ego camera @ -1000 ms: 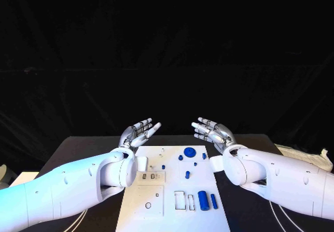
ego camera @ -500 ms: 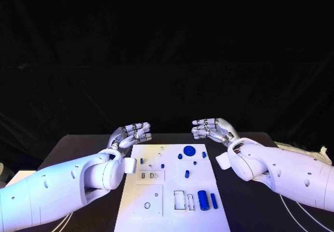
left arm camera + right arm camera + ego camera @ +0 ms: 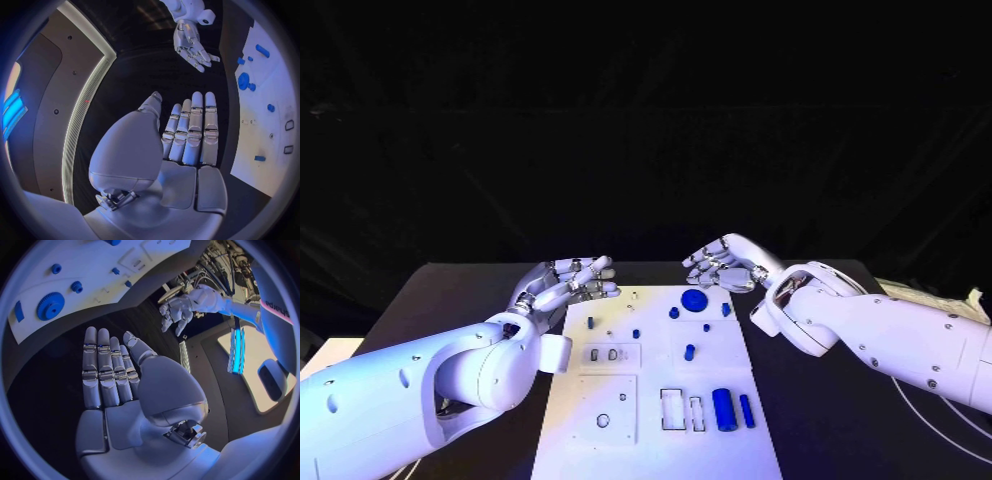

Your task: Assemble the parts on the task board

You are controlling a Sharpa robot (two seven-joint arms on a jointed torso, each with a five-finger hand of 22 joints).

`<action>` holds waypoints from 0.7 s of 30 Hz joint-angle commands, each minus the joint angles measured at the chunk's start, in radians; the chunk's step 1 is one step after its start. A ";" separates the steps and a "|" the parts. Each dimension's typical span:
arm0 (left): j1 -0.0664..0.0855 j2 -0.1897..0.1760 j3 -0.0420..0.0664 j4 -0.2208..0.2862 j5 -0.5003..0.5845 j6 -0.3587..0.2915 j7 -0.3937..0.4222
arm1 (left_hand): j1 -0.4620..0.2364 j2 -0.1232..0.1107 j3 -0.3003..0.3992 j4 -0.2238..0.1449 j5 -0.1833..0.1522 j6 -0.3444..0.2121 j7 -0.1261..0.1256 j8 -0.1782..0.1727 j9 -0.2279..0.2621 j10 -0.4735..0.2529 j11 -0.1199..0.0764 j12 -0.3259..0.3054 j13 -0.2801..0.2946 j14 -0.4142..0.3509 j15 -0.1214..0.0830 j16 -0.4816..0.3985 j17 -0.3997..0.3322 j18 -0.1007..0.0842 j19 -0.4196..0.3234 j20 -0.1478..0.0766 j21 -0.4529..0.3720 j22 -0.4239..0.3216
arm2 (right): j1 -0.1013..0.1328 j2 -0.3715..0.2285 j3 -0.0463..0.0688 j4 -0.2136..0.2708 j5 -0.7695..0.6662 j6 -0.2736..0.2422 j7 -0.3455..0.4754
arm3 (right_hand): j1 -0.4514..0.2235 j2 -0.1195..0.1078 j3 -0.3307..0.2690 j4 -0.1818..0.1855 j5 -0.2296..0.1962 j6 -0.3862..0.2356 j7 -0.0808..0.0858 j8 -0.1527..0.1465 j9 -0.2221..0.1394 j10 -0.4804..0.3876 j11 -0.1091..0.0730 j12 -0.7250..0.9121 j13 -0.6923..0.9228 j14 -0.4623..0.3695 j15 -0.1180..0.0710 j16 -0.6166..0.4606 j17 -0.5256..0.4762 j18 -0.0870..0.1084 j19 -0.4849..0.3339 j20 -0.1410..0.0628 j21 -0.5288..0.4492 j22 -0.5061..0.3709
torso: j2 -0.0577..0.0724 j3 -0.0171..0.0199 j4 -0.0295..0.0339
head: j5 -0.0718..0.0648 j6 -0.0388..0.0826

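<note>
The white task board lies along the middle of the black table. A blue gear sits at its far end with small blue pieces beside it. A blue cylinder and a thin blue pin lie near the front right. My left hand hovers over the far left corner, empty. My right hand hovers just beyond the gear, also empty. In the left wrist view my left hand has straight fingers and holds nothing. In the right wrist view my right hand does the same, near the gear.
Several empty slots and holes mark the board's near half. A pale bundle lies at the table's right edge, with thin cables running toward the front. Bare black table flanks the board.
Both hands have turned their fingers inward at the board's far end, the right sinking and the left rising a little. The camera has shifted a little. No part has moved.
</note>
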State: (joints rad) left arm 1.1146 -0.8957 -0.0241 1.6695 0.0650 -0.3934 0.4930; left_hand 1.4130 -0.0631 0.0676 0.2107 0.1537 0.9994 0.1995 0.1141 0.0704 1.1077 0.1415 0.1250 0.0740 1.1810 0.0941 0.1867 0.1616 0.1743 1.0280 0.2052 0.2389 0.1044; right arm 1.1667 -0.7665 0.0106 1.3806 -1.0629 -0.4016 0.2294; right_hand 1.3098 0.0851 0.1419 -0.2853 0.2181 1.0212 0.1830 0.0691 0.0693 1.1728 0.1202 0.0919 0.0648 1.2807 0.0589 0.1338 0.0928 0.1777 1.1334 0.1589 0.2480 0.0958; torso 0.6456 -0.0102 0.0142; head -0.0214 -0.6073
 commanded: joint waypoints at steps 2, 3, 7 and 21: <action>0.008 -0.019 0.003 0.056 0.002 0.062 -0.014 | 0.006 0.015 -0.004 -0.017 -0.005 0.032 -0.009 0.000 0.000 0.044 -0.011 -0.007 0.002 0.056 -0.018 0.010 0.030 0.011 0.054 -0.017 0.015 0.000 | 0.023 0.012 0.004 0.003 -0.400 0.114 -0.203 | 0.007 -0.035 0.050 0.003 0.003 0.078 -0.029 0.012 0.005 0.091 -0.036 -0.011 0.003 0.118 -0.042 0.025 0.031 0.005 0.098 -0.049 0.069 0.028 | 0.043 -0.0106 0.0235 | -0.018 0.004; 0.010 -0.024 0.003 0.068 0.002 0.065 -0.016 | 0.004 0.014 -0.005 -0.017 -0.004 0.031 -0.008 -0.002 0.000 0.043 -0.011 -0.010 0.002 0.056 -0.017 0.009 0.032 0.010 0.055 -0.017 0.014 -0.001 | 0.028 0.014 0.004 0.003 -0.434 0.124 -0.224 | 0.002 -0.039 0.052 0.005 -0.006 0.081 -0.031 0.011 0.005 0.095 -0.038 -0.012 0.003 0.132 -0.046 0.030 0.036 0.006 0.108 -0.053 0.078 0.032 | 0.048 -0.0119 0.0264 | -0.021 0.006; 0.020 -0.040 0.003 0.107 0.002 0.074 -0.023 | 0.002 0.011 -0.007 -0.017 -0.001 0.029 -0.008 -0.005 -0.001 0.041 -0.010 -0.014 0.001 0.056 -0.017 0.006 0.035 0.010 0.056 -0.017 0.013 -0.002 | 0.043 0.022 0.005 0.007 -0.528 0.154 -0.281 | -0.016 -0.056 0.064 0.013 -0.046 0.087 -0.041 0.004 0.003 0.105 -0.047 -0.023 0.001 0.179 -0.058 0.047 0.056 0.005 0.140 -0.066 0.110 0.048 | 0.066 -0.0149 0.0363 | -0.027 0.012; 0.054 -0.082 0.004 0.180 0.002 0.076 -0.031 | -0.006 0.008 -0.013 -0.017 -0.001 0.027 -0.006 -0.011 -0.001 0.037 -0.007 -0.023 -0.001 0.057 -0.016 0.003 0.043 0.009 0.059 -0.017 0.011 -0.004 | 0.069 0.049 0.005 0.013 -0.666 0.271 -0.351 | -0.053 -0.098 0.104 0.038 -0.065 0.084 -0.047 -0.005 -0.001 0.052 -0.044 -0.032 -0.003 0.218 -0.064 0.068 0.097 0.003 0.165 -0.075 0.156 0.071 | 0.106 -0.0200 0.0504 | -0.037 0.012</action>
State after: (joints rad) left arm 1.1661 -0.9777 -0.0216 1.8440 0.0652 -0.3417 0.4624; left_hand 1.4156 -0.0526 0.0618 0.1946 0.1537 1.0257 0.1909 0.1093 0.0702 1.1472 0.1304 0.1042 0.0749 1.2332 0.0770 0.1929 0.2037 0.1794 1.0791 0.1890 0.2504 0.1010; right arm 1.2351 -0.7190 0.0157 1.3939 -1.6549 -0.1983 -0.0794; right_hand 1.2526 -0.0060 0.2424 -0.2479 0.1551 1.1046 0.1419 0.0690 0.0701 1.2296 0.0757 0.0630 0.0630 1.4613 -0.0020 0.1996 0.1894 0.1777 1.2899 0.0842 0.4015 0.1667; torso 0.7429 -0.0291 0.0611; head -0.0571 -0.5961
